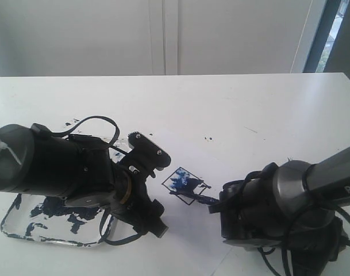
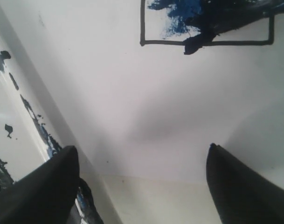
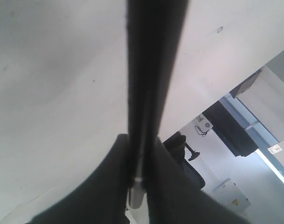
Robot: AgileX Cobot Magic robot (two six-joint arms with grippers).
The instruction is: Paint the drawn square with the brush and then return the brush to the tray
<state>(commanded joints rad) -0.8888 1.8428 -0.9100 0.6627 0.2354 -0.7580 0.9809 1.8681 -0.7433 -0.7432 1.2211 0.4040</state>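
The drawn square [image 1: 176, 174] on the white paper [image 1: 192, 236] is partly daubed blue. The brush [image 1: 193, 197] lies low across it, its dark tip [image 2: 196, 43] on the square's outline [image 2: 142, 28]. My right gripper [image 1: 216, 204] is shut on the black handle [image 3: 153, 70], which runs between its fingers [image 3: 109, 186]. My left gripper [image 2: 142, 147] stands open over the bare paper, between the tray and the square, with nothing between its fingers [image 2: 53, 186]. The paint-splattered tray [image 1: 14, 225] lies at the front left, partly hidden by the left arm.
Small dark paint specks [image 1: 208, 138] dot the white table [image 1: 249, 103] beyond the paper. The paper's near edge [image 2: 179, 178] runs just under the left fingers. The tray's rim [image 2: 27, 114] lies right beside the left gripper.
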